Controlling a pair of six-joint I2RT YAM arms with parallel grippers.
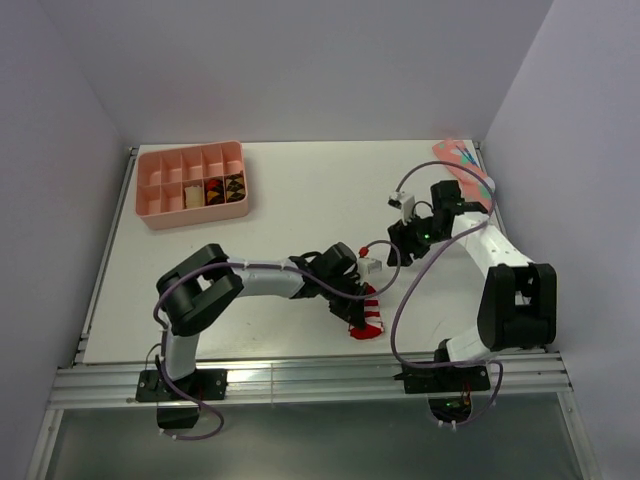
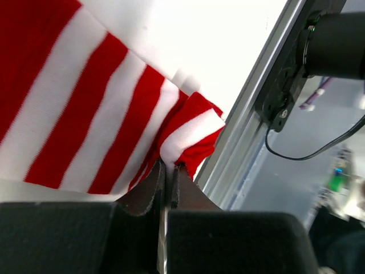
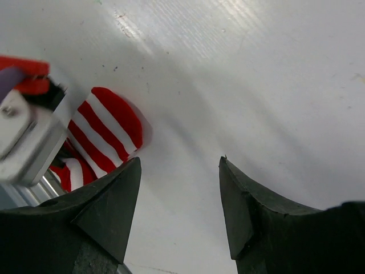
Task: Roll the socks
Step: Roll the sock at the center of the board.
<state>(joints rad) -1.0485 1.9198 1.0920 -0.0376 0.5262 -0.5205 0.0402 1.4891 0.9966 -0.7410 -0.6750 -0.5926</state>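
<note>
A red-and-white striped sock (image 1: 366, 320) lies bunched near the table's front edge, a little right of centre. My left gripper (image 1: 352, 292) reaches to it from the left. In the left wrist view the jaws (image 2: 169, 166) are shut on a folded edge of the striped sock (image 2: 85, 103), which fills the upper left of that view. My right gripper (image 1: 398, 250) hovers behind and to the right of the sock. Seen from the right wrist, it is open (image 3: 179, 162) over bare table, nothing between its fingers, and the sock (image 3: 108, 134) lies off to the left.
A pink compartment tray (image 1: 192, 185) with small items stands at the back left. A pink patterned sock (image 1: 462, 160) lies in the back right corner. The table's front rail (image 2: 245, 137) runs just beyond the striped sock. The left arm's wrist block (image 3: 23, 131) is close to the right gripper.
</note>
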